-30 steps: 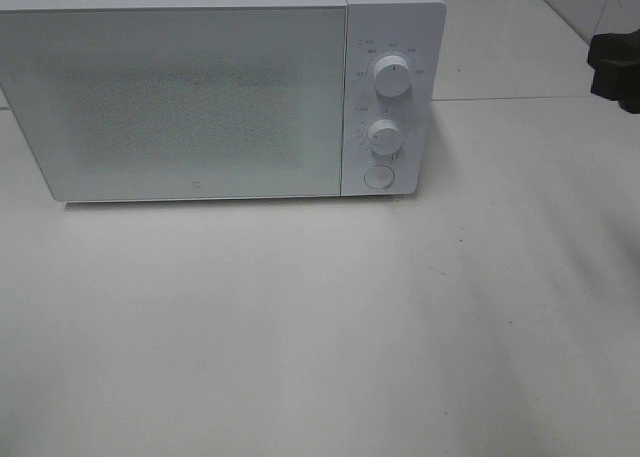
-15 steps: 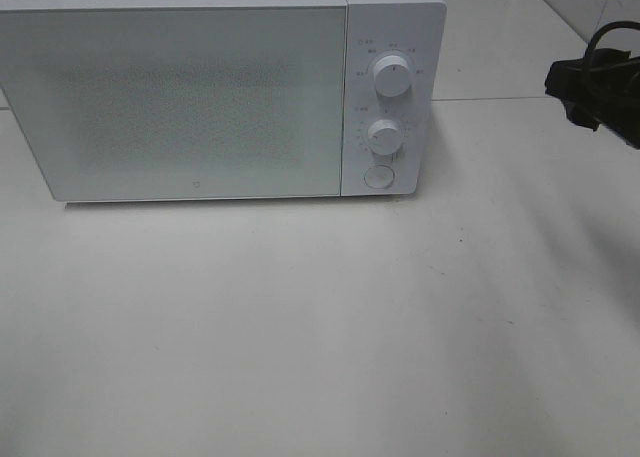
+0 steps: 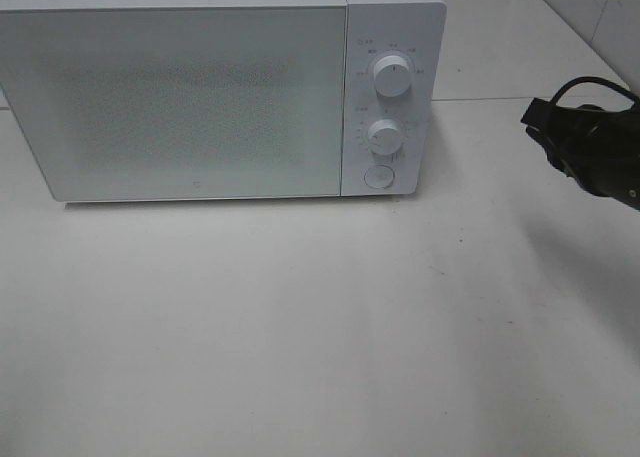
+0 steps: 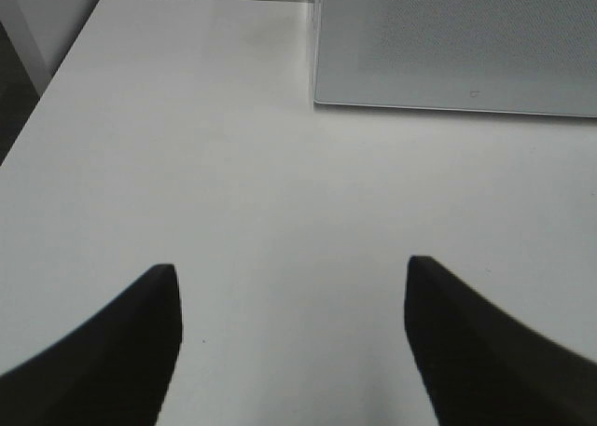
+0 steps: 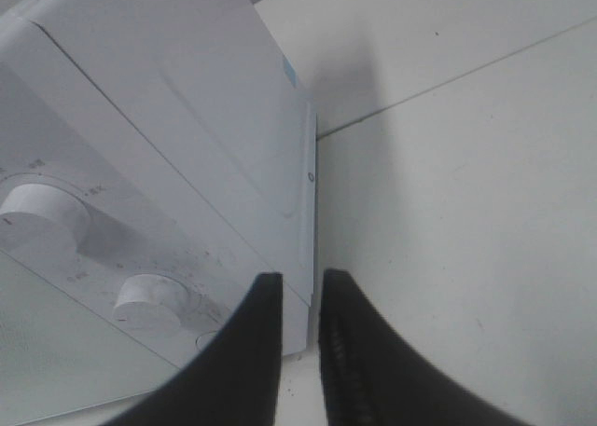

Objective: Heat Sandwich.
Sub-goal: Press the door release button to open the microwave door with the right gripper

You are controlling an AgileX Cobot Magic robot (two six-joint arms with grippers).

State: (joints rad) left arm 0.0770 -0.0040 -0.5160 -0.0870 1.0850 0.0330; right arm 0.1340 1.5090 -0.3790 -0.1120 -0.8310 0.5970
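Note:
The sandwich is out of view in every frame. The white microwave (image 3: 200, 97) stands at the back of the table with its door (image 3: 180, 102) closed. It has two knobs (image 3: 392, 75) (image 3: 384, 134) and a round button (image 3: 378, 177) on its right panel. My right gripper (image 3: 532, 119) hangs above the table to the right of the microwave. Its wrist view shows the gripper (image 5: 300, 281) with only a thin gap between the fingers and nothing in them, pointing at the microwave's right side (image 5: 168, 146). My left gripper (image 4: 291, 266) is open and empty over bare table, facing the microwave door (image 4: 457, 44).
The white table (image 3: 300, 327) spreads in front of the microwave. Its left edge (image 4: 37, 100) shows in the left wrist view. A tiled wall (image 3: 600, 17) stands at the back right.
My right arm has moved further into the exterior view, leftward and a little down, towards the microwave's control panel. The microwave has not changed.

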